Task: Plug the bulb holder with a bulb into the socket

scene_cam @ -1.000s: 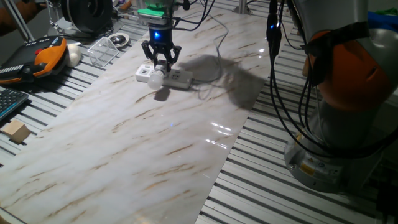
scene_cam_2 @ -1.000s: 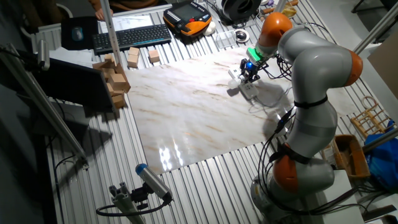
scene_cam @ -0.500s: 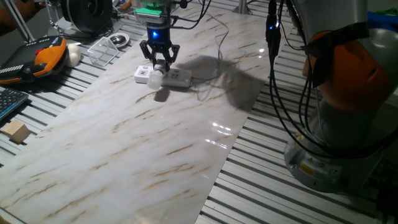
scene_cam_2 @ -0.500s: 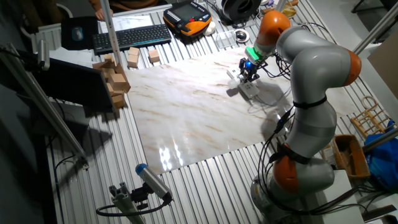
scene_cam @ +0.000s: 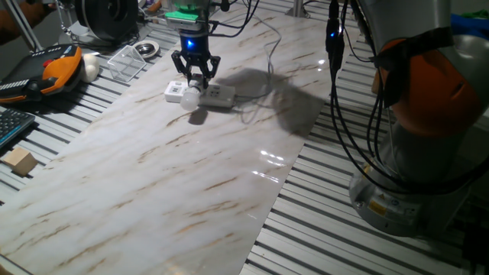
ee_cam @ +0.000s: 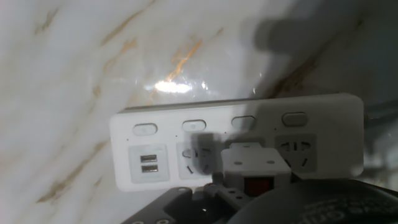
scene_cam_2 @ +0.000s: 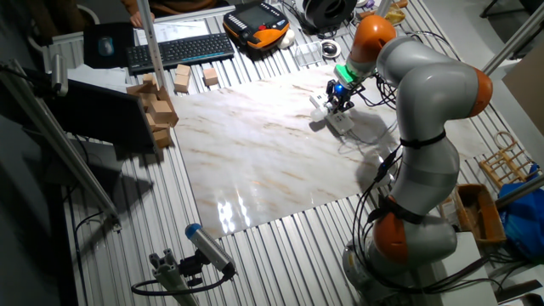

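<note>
The socket, a long white power strip [scene_cam: 218, 95], lies on the marble board near its far edge; it also shows in the hand view [ee_cam: 161, 146] and in the other fixed view [scene_cam_2: 342, 121]. The white bulb holder [ee_cam: 255, 163] with its red switch sits on the strip's third outlet. The frosted bulb [scene_cam: 191, 98] sticks out from it toward the front. My gripper [scene_cam: 196, 76] is closed on the holder; it also shows in the other fixed view [scene_cam_2: 339, 101].
The strip's white cable [scene_cam: 269, 53] runs back across the board. A clear plastic box [scene_cam: 126, 61], an orange-and-black pendant [scene_cam: 46, 72] and a white ball [scene_cam: 91, 67] lie at the left. A wooden block [scene_cam: 21, 162] and a keyboard [scene_cam_2: 180, 49] sit off the board.
My gripper has stayed in place, closed on the holder. The holder, bulb and strip stay almost where they were.
</note>
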Controlling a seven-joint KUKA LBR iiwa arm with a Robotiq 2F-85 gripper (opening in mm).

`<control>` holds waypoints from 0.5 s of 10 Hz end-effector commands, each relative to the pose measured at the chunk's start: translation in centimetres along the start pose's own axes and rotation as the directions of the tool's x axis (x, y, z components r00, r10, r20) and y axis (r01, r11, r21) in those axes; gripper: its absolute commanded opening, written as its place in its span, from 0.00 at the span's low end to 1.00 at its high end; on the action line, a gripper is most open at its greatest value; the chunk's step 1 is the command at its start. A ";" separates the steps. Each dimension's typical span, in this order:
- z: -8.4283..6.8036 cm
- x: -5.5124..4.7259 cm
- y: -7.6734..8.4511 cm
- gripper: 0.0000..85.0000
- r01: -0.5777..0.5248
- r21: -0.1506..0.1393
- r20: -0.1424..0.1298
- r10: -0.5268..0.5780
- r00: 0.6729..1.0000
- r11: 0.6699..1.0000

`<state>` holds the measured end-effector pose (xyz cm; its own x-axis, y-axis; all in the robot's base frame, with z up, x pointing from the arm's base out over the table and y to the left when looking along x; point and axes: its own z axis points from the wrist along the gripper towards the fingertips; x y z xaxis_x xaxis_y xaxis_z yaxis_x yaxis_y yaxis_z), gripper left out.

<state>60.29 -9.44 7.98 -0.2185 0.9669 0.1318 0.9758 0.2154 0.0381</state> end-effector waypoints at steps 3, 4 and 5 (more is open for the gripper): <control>0.3 -0.1 -0.1 0.60 0.001 0.002 -0.001 -0.001 1.000 1.000; 0.3 -0.1 -0.1 0.60 -0.003 0.002 -0.001 0.003 1.000 1.000; 0.3 -0.1 -0.1 0.80 -0.006 0.002 0.000 0.006 1.000 1.000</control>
<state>60.29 -9.51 7.63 -0.2130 0.9682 0.1312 0.9770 0.2100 0.0361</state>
